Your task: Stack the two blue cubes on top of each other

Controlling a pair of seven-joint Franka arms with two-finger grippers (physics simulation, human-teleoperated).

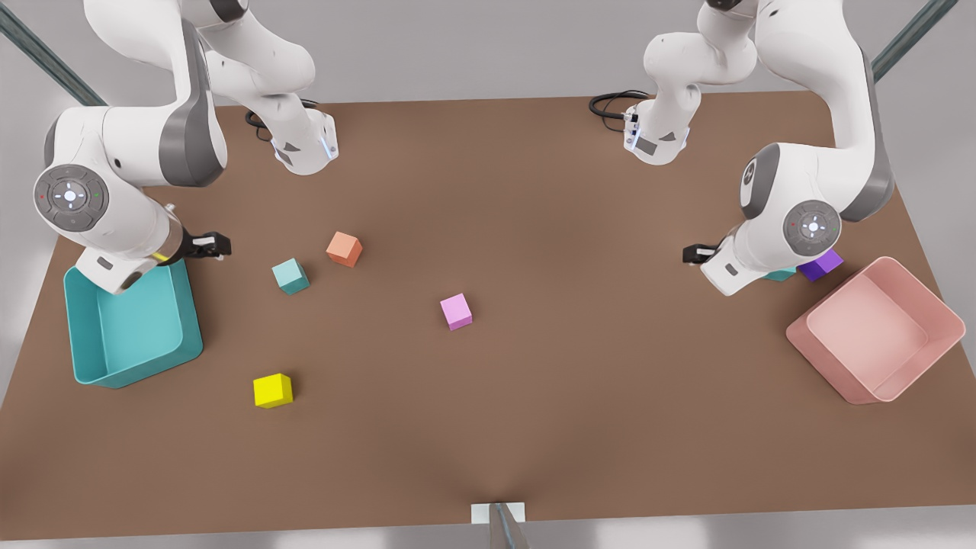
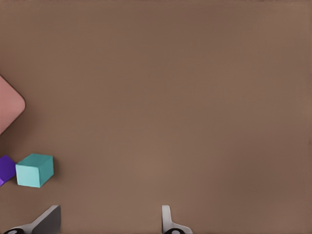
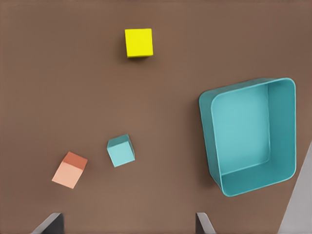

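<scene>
1. You had the left gripper at the front view's right, fingers spread wide with nothing between them, and the right gripper at the front view's left over the teal bin, equally wide and empty.
2. One blue cube sat left of centre in the front view, just beside the orange cube; you could have clipped that neighbour on descent.
3. The second blue cube touched the purple cube near the pink bin, so your fingers risked dragging both.
4. The left wrist view gave you that cube whole; in the front view, the arm hid most of it.
</scene>
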